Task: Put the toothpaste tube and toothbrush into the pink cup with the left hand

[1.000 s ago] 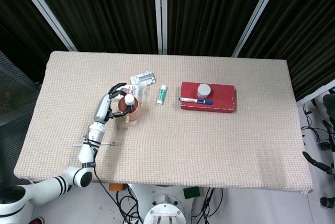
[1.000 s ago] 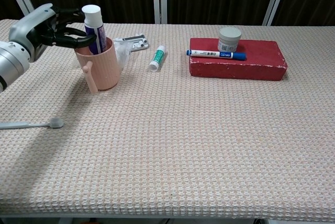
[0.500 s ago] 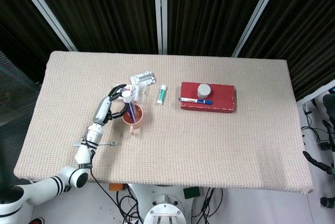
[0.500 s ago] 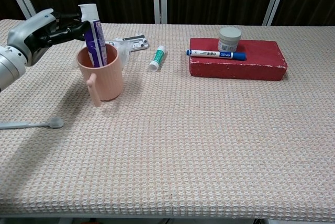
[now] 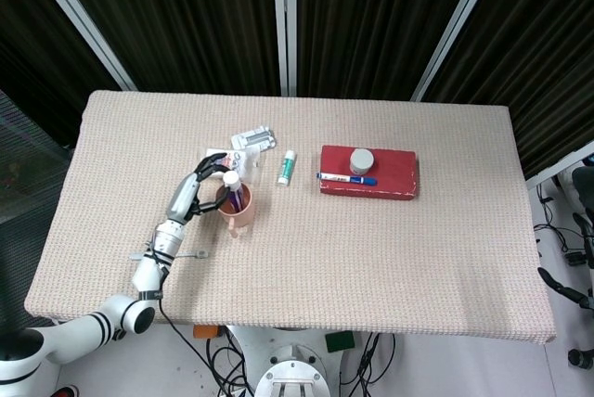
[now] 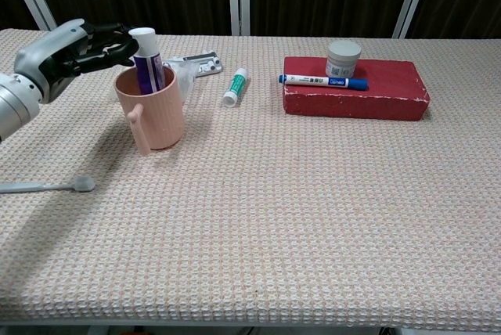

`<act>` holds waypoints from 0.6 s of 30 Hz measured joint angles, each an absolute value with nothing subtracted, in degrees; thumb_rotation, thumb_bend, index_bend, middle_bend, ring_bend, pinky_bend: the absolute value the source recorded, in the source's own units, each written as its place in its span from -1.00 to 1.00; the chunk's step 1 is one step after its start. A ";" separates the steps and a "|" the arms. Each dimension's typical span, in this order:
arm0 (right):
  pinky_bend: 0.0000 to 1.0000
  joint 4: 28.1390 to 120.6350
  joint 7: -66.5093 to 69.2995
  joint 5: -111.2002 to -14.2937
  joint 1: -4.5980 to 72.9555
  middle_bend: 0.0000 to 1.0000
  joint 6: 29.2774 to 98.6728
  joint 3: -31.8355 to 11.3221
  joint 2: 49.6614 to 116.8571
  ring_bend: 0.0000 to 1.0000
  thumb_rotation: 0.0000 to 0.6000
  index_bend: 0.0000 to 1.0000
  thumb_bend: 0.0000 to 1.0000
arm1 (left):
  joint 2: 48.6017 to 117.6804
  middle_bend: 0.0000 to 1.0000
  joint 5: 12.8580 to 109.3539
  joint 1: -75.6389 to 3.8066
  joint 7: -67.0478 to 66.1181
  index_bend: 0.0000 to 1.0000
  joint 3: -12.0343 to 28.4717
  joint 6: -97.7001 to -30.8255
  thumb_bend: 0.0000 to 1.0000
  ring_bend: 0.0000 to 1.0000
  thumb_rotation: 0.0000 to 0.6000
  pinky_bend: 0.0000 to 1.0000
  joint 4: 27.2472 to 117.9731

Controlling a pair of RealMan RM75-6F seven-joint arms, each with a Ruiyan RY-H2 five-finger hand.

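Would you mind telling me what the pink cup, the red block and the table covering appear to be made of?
Pink cup: probably plastic, given its smooth, matte, evenly coloured wall and moulded handle. Red block: possibly brick or painted foam, with flat, dull faces and slightly rough edges; the look leaves it open. Table covering: a woven textile, shown by its beige waffle-like grid texture.

A beige woven tablecloth (image 6: 313,217) covers the table. A flat red rectangular block (image 6: 356,88) lies toward the back on the right. On it stands a small grey round jar (image 6: 343,59), with a white marker with a blue cap (image 6: 323,81) lying lengthwise just in front of it. Left of the block lies a small white tube with a green label (image 6: 235,86). A silver blister pack (image 6: 197,61) lies further left, near crumpled clear plastic wrapping (image 6: 185,81). Black curtains (image 5: 371,17) hang behind the table.
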State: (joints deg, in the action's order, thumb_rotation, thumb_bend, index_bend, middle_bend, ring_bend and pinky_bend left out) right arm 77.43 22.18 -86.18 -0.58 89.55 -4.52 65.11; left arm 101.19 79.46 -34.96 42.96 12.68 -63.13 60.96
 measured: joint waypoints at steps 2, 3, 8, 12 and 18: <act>-1.00 77.38 22.24 -86.14 -0.59 -1.00 89.51 -4.53 65.12 -1.00 0.91 -1.00 -0.15 | 101.02 -0.79 79.83 -34.94 43.21 -0.42 12.26 -63.16 -0.31 -0.90 0.11 -0.60 60.94; -1.00 77.38 22.26 -86.13 -0.60 -1.00 89.51 -4.53 65.13 -1.00 0.91 -1.00 -0.15 | 100.96 -0.79 79.89 -34.92 43.40 -0.42 12.20 -63.17 -0.31 -0.90 0.10 -0.60 60.97; -1.00 77.45 22.26 -86.13 -0.62 -1.00 89.47 -4.50 65.14 -1.00 0.92 -1.00 -0.15 | 100.82 -0.79 79.96 -34.84 44.03 -0.44 12.15 -63.35 -0.31 -0.90 0.06 -0.60 61.03; -1.00 77.59 22.24 -86.11 -0.63 -1.00 89.54 -4.55 65.06 -1.00 0.91 -1.00 -0.16 | 100.50 -0.79 80.17 -34.71 44.46 -0.49 12.20 -63.96 -0.32 -0.90 0.00 -0.60 61.44; -1.00 77.92 22.02 -86.24 -0.58 -1.00 89.65 -4.61 64.91 -1.00 0.91 -1.00 -0.16 | 99.08 -0.79 80.63 -33.98 44.63 -0.57 12.52 -66.26 -0.34 -0.90 -0.04 -0.60 63.25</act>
State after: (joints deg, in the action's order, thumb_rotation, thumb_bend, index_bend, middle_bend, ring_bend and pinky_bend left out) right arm 77.92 22.02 -86.24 -0.58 89.65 -4.61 64.91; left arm 99.08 80.63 -33.98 44.63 12.52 -66.26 63.25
